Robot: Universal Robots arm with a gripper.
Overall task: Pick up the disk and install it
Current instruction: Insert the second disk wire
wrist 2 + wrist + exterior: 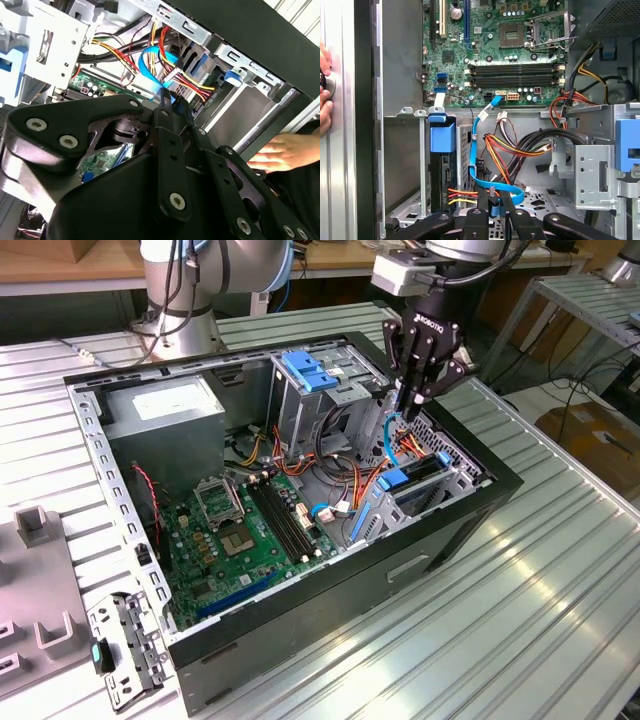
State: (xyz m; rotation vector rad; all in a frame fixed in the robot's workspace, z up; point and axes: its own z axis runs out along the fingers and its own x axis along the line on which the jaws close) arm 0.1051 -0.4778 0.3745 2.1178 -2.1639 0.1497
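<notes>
The disk (408, 480) sits on edge in the lower drive bay at the exterior view's right end of the open computer case, its bright blue carrier handle (442, 137) facing up out of the bay. My gripper (400, 412) hangs just above and behind that bay, among the loose wires. Its black fingers (482, 202) stand close together, shut on a flat light-blue data cable (480, 130) that loops from the motherboard to the fingertips. The second wrist view has the same fingertips (167, 100) meeting at the cable's end beside the red and yellow power wires.
A grey power supply box (165, 410) with a white label fills the back corner. A tall silver cage with a blue latch (310, 370) stands mid-case. The motherboard (240, 530) lies on the case floor. A person's hand (280, 152) rests outside the case wall.
</notes>
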